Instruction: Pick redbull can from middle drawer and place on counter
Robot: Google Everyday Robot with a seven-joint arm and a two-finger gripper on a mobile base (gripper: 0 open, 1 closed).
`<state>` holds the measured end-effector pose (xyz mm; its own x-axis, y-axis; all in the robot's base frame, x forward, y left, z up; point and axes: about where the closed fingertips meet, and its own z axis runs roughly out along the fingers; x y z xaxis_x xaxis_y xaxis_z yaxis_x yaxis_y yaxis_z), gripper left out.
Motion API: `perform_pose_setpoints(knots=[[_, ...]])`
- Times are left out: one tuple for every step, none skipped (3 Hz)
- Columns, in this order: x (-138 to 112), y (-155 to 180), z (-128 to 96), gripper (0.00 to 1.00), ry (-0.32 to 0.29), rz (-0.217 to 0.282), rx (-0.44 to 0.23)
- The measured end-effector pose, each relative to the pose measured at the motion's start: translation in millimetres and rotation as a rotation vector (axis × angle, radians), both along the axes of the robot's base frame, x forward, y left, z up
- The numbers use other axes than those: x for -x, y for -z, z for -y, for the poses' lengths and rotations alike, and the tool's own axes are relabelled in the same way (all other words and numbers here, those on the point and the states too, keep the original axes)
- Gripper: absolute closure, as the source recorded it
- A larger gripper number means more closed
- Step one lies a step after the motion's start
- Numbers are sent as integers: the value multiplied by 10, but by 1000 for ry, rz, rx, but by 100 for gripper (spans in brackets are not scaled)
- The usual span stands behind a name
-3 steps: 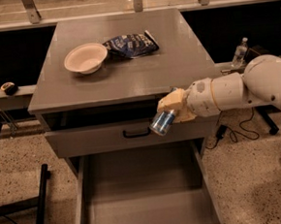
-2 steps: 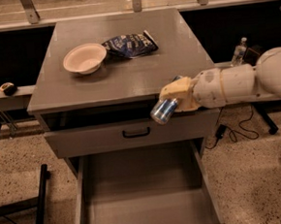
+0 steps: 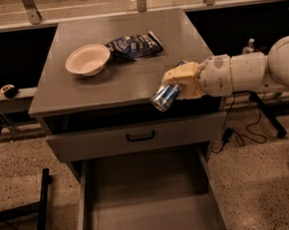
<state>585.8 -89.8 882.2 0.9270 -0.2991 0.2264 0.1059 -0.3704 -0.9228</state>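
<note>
My gripper [image 3: 175,87] is shut on the redbull can [image 3: 164,97], a slim blue-and-silver can held tilted, its silver end pointing down and left. The can hangs just above the front right part of the counter [image 3: 117,81], near its front edge. The arm reaches in from the right. The middle drawer [image 3: 149,204] is pulled out wide below, with a bare flat bottom.
A white bowl [image 3: 87,59] and a dark blue snack bag [image 3: 133,46] lie at the back of the counter. A shut drawer front with a black handle [image 3: 140,136] sits under the counter. Cables and a black stand are on the floor at right.
The gripper has lifted the can up and slightly left, from in front of the top drawer front to just over the counter's front edge.
</note>
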Motion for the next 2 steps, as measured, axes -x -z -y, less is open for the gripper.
perform_pose_setpoints(knots=[[-293, -62, -63, 100, 67, -25, -23], [-632, -75, -80, 100, 159, -72, -7]])
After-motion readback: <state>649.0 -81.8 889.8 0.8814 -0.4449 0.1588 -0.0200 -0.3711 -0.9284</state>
